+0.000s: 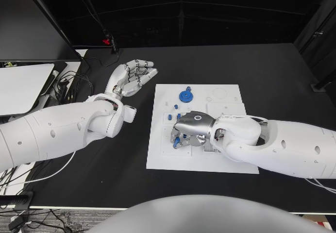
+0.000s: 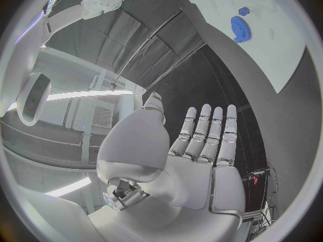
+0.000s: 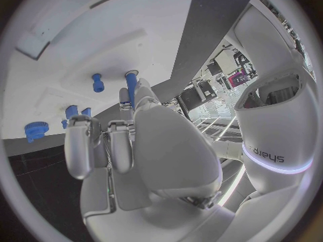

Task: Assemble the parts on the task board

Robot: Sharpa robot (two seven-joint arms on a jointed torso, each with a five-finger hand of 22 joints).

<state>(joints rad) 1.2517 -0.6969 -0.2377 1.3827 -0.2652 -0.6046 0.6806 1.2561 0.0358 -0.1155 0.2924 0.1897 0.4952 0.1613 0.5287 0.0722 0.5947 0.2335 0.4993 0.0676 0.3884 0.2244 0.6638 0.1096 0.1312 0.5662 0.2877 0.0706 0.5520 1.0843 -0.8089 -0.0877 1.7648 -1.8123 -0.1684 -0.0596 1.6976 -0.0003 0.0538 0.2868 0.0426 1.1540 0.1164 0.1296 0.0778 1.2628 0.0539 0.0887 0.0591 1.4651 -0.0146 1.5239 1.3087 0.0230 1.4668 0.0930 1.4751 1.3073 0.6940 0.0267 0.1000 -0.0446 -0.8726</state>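
The task board (image 1: 199, 160) lies at the table's (image 1: 280, 68) centre. A blue gear (image 1: 186, 95) stands near its far edge, with small blue parts (image 1: 170, 116) nearer the middle. The right hand (image 1: 188, 131) sits low over the board's centre and has its fingertips at a blue peg (image 3: 131, 86). The left hand (image 1: 133, 75) hovers beside the board, fingers extended, holding nothing.

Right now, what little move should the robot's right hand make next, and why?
Probably close its fingers on the long blue peg. The right hand is over the task board, its fingertips reaching that peg, though a grip isn't clear. The left hand hovers open off the board.
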